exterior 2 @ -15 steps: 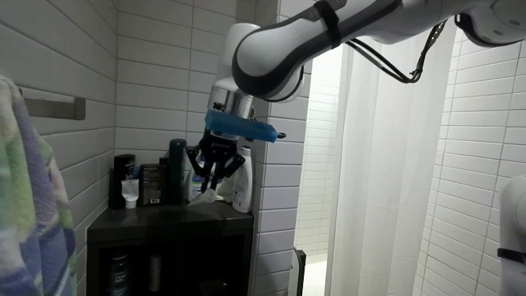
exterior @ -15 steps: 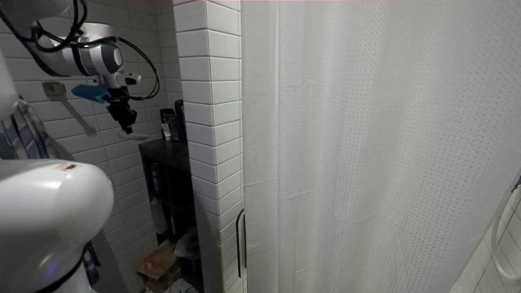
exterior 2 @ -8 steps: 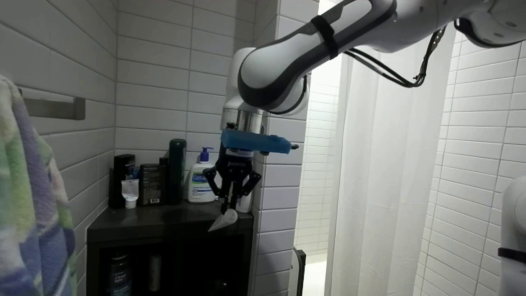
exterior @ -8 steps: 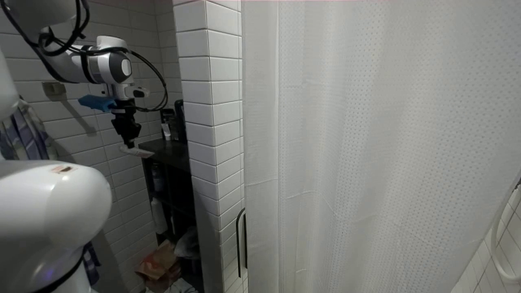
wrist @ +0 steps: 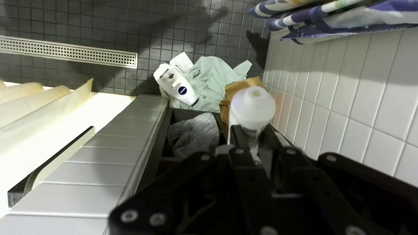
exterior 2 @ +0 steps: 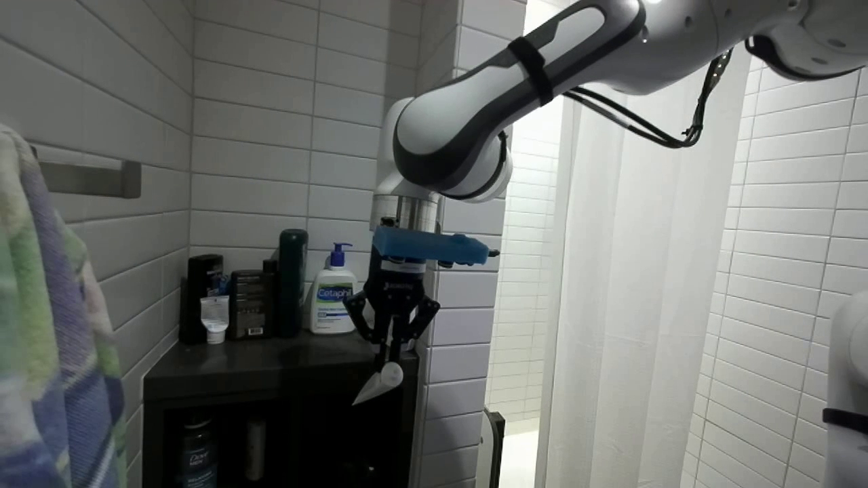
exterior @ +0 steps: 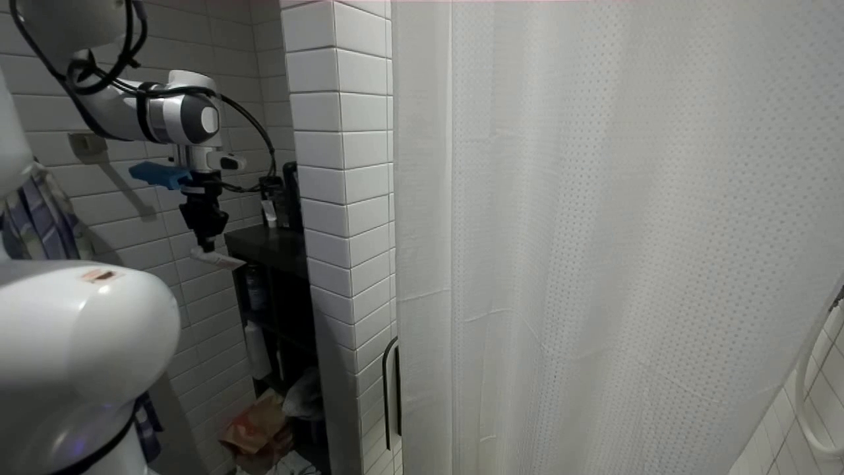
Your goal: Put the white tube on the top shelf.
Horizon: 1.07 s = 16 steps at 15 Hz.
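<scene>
My gripper [exterior 2: 388, 359] is shut on the white tube [exterior 2: 380, 384], holding it tilted, with its round cap end toward the camera in an exterior view. The tube [exterior: 221, 258] and my gripper [exterior: 206, 245] also show in an exterior view, just in front of the rack. In the wrist view the tube's cap end [wrist: 253, 106] sticks out beyond my fingertips [wrist: 253, 137]. The top shelf [exterior 2: 271, 359] is the black upper board of the rack; it also shows in an exterior view [exterior: 270, 245]. The tube hangs around or slightly below the board's front edge level, apart from it.
On the top shelf stand a Cetaphil pump bottle [exterior 2: 332, 301], a dark green bottle [exterior 2: 293, 285], dark boxes [exterior 2: 251, 305] and another small white tube [exterior 2: 215, 318]. A tiled pillar [exterior 2: 468, 271] borders the rack. A towel [exterior 2: 61, 305] hangs opposite. Bottles [exterior 2: 198, 454] stand in lower compartments.
My gripper has come down with the tube still held, from above the top shelf's level to about or below its front edge, and shifted right toward the pillar in an exterior view.
</scene>
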Tool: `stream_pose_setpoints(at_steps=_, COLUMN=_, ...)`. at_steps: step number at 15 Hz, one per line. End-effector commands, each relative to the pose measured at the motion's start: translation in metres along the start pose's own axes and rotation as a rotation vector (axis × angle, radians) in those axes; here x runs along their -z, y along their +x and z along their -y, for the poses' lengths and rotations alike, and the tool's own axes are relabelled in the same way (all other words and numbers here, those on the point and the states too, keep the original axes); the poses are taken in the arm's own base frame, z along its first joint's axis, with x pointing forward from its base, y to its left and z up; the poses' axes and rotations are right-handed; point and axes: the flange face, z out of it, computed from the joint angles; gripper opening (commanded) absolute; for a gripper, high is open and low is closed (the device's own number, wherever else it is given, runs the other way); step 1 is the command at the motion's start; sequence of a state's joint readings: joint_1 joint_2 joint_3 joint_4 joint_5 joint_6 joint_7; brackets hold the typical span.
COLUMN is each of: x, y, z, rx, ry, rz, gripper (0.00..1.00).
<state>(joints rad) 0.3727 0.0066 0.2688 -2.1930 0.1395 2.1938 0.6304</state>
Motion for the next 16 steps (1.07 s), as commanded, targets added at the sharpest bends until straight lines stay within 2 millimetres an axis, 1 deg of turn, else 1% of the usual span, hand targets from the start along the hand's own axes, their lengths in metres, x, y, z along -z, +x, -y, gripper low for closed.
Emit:
stream_pose_setpoints(at_steps=1, x=-0.017, y=0.005, z=-0.009, rx=0.027, ry=-0.011, rz=0.026, gripper=0.04)
stream_pose_setpoints(at_steps=8, x=-0.068, y=0.018, z=-0.024, rx=0.087, ry=-0.081, rz=0.052, gripper=0.04)
stream_pose_setpoints(at_steps=16, x=-0.119, y=0.035, z=-0.023, rx=0.128, ry=-0.109, rz=0.025, gripper=0.04)
